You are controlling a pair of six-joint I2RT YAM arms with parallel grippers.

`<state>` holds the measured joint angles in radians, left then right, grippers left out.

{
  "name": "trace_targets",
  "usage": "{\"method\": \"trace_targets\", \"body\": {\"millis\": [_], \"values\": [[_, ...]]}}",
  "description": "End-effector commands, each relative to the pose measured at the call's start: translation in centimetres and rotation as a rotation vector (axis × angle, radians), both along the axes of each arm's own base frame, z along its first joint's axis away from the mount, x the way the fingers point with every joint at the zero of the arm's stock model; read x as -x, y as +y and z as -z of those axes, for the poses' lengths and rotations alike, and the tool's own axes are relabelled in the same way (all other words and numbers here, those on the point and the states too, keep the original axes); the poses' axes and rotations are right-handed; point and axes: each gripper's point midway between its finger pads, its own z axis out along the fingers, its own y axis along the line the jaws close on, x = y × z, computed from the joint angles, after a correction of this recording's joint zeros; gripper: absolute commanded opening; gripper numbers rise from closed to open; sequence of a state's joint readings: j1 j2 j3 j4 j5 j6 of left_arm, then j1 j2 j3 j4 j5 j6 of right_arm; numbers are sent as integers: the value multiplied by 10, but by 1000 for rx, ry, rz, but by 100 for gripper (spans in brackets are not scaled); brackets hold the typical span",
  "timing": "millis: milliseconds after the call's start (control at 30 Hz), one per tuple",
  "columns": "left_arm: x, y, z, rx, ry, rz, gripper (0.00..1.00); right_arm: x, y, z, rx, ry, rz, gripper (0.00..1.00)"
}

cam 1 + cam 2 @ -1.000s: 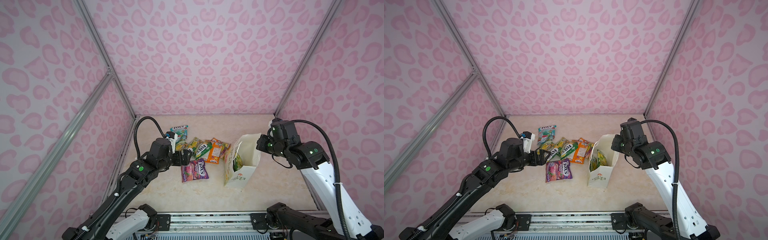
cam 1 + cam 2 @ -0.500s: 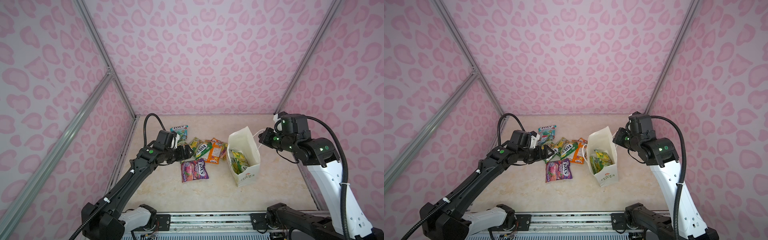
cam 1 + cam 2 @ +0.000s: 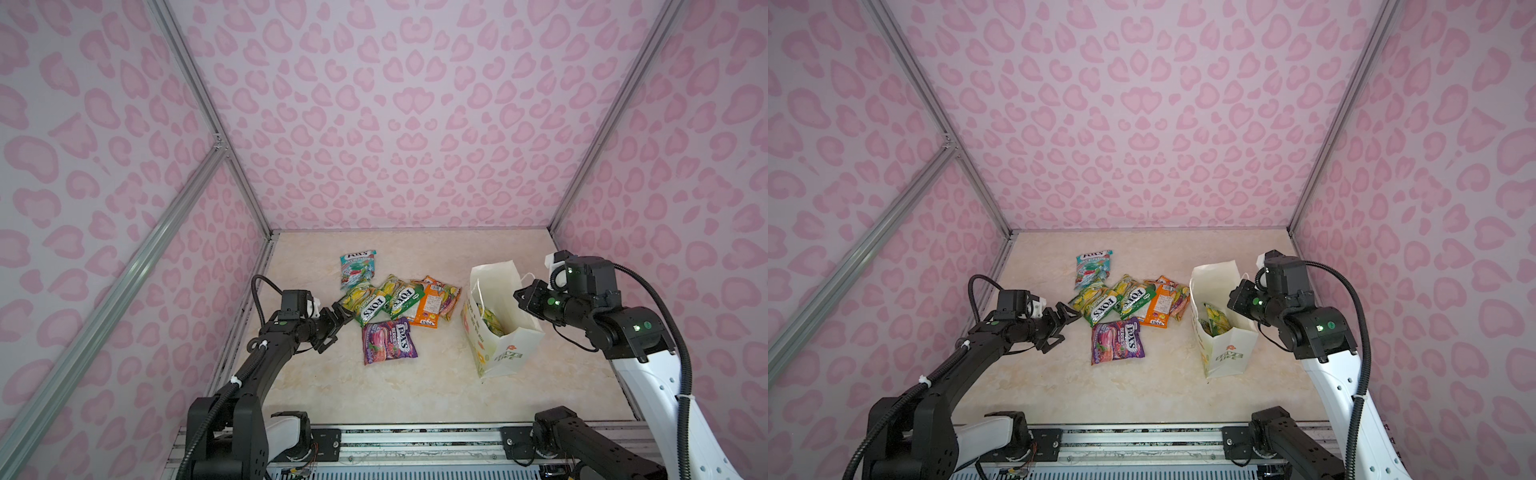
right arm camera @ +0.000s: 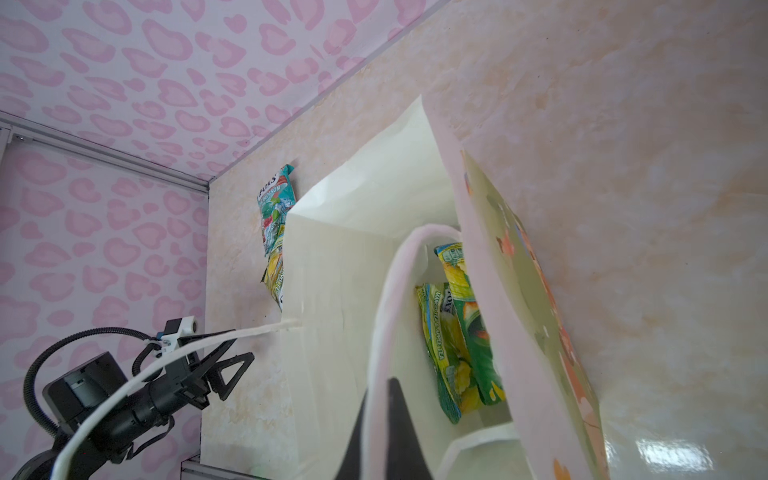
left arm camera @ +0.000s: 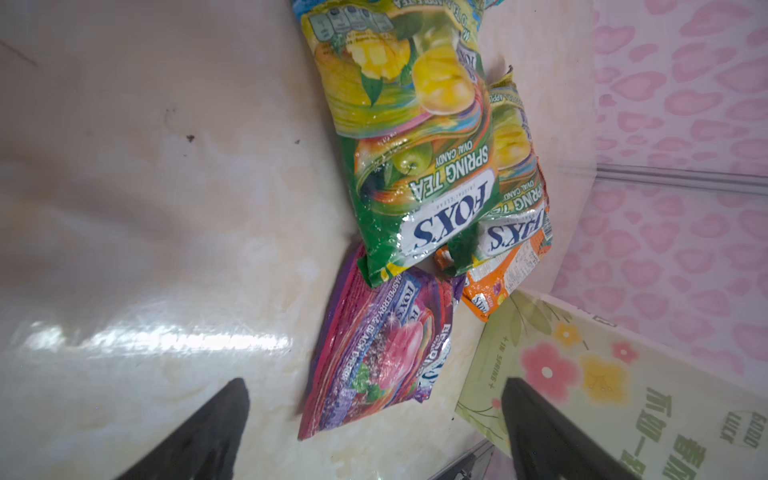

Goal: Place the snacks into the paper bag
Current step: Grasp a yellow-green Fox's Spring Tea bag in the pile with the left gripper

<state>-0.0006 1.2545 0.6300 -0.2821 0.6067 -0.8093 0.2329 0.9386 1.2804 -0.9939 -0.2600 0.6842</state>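
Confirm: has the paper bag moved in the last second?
Yes. The paper bag has swung more upright and shifted right, opening a gap from the orange pouch, which has stayed put.

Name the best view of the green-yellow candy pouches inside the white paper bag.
Right wrist view: it looks into the white paper bag at the green-yellow candy pouches. Both top views catch a glimpse; left wrist shows only the bag's outside.

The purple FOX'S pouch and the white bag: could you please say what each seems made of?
Purple FOX'S pouch: probably thin plastic film, glossy, with wrinkles and glints. White paper bag: seemingly matte paper, with sharp creases and stiff open walls.
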Motion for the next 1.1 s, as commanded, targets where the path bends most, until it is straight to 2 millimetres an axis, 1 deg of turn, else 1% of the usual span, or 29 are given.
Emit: {"method": "trace_targets", "body": {"millis": [0,67,167,267,467,600,667,800,933,1067], "values": [[-32,-9,-12,131,-104,-31,98,5,5,-6,-30,-7,-19,0],[-39,-9,-1,150,-101,-61,98,6,6,-8,-27,-5,-34,0],[-49,-7,7,153,-106,-86,98,6,9,-11,-32,-12,-53,0],[-60,-6,12,154,-125,-93,97,7,10,-12,-39,-22,-59,0],[-72,-8,27,174,-107,-117,98,10,13,-12,-51,-27,-78,0],[-75,-12,40,198,-92,-129,98,12,13,-5,-59,-17,-73,0],[-76,-14,45,209,-87,-138,98,11,16,-1,-75,-8,-83,0],[-82,-18,51,232,-95,-155,98,8,19,0,-82,-3,-90,0],[-93,-28,57,287,-103,-174,98,7,18,2,-92,-8,-76,0],[-104,-33,61,352,-117,-214,98,6,19,6,-97,-1,-78,0]]}}
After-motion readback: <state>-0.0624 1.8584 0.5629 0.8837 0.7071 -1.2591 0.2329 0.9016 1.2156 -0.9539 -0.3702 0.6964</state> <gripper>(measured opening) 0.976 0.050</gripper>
